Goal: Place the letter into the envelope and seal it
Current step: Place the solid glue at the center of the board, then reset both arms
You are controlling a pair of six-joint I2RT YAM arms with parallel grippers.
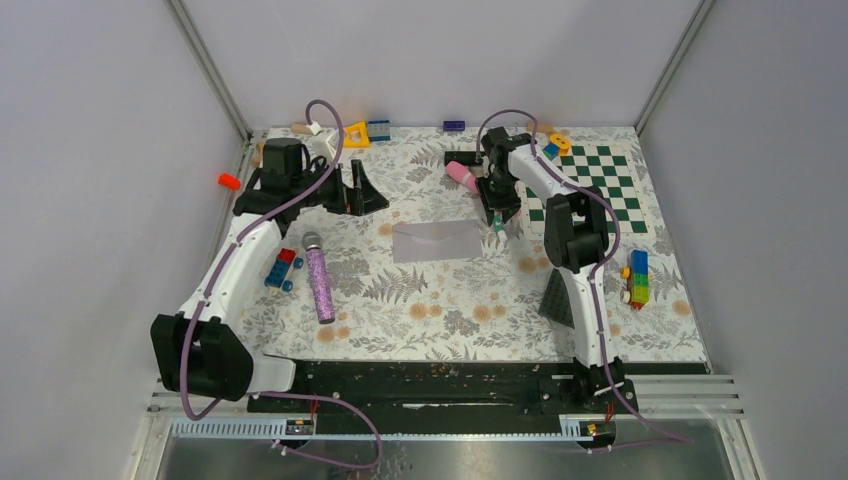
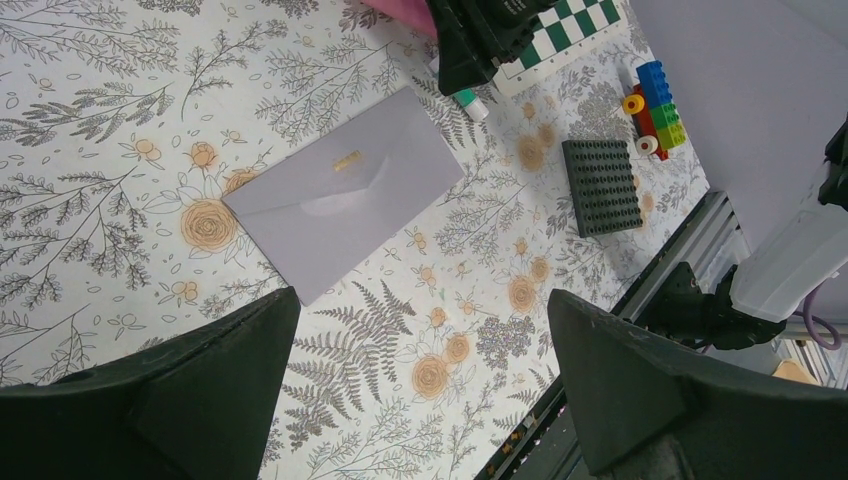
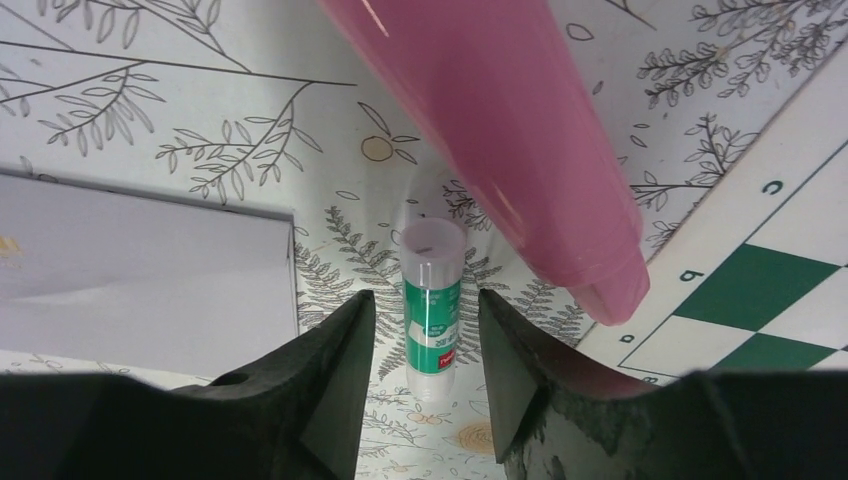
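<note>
Here my right end effector (image 3: 425,298) straddles the glue stick (image 3: 432,325), jaws apart; my left end effector (image 2: 422,295) gapes wide. The envelope (image 1: 437,241) lies flat on the surface (image 1: 450,305), flap (image 2: 320,180) down. Sealing, I judge; next, press it shut.

One flat light grey paper envelope (image 1: 437,241), one green-and-white glue stick (image 3: 432,310), one pink plastic cylinder (image 3: 500,120), one glittery purple cylinder (image 1: 319,277), one green-and-white checkerboard (image 1: 600,190), one dark grey studded plate (image 2: 600,186).
</note>
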